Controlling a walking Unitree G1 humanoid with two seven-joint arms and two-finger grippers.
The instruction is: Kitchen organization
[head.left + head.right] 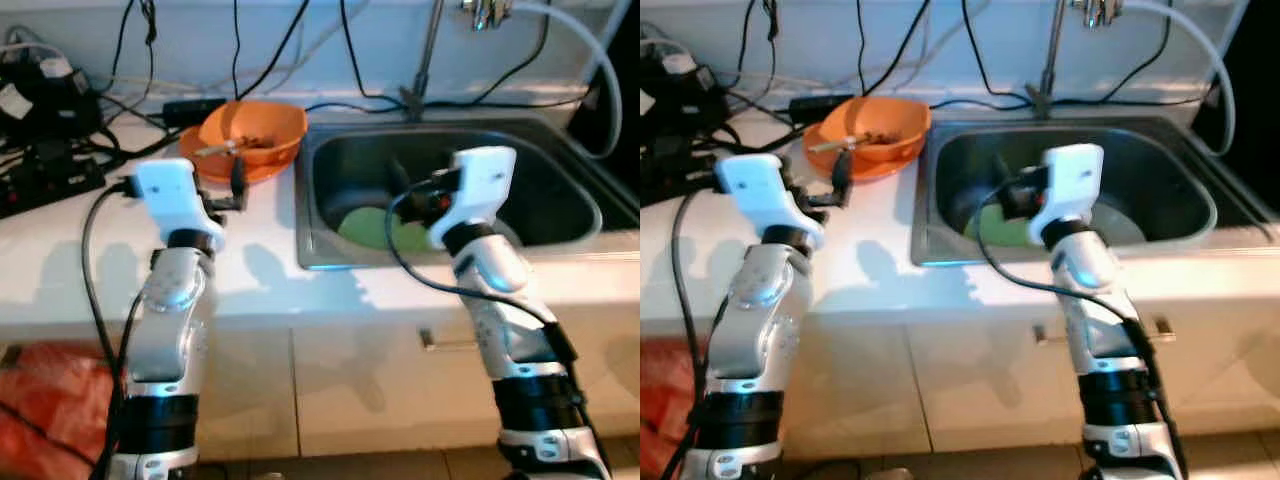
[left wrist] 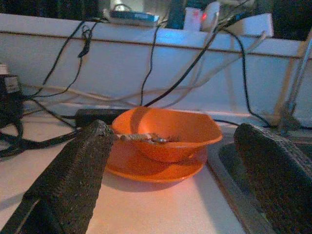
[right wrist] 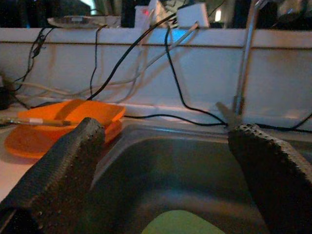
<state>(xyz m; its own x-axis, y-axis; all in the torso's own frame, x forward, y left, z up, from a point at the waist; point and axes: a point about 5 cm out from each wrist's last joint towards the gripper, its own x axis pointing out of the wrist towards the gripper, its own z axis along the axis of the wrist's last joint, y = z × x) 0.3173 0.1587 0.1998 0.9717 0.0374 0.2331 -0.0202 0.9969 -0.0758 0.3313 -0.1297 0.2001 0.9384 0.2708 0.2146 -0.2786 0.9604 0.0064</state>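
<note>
Left wrist view: left tool (image 2: 170, 165) gaped wide, empty, orange bowl (image 2: 168, 132) just ahead on worktop (image 2: 161, 207). Right tool (image 3: 170, 170) wide open, empty, over sink (image 3: 185, 170); green plate (image 1: 380, 228) below.

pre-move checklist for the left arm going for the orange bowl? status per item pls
1. Left claw open: ok, fingers stand wide apart.
2. Lined up on the orange bowl: ok, the bowl sits centred between the fingers in the left wrist view.
3. Bowl stable: ok, upright on an orange plate on the counter.
4. Bowl contents: not ok, a stick-like utensil lies across it and could slide out.
5. Path free of snags: cannot tell, black cables lie beside and behind the bowl.
6. Right claw out of the way: ok, open over the sink, apart from the bowl.
</note>
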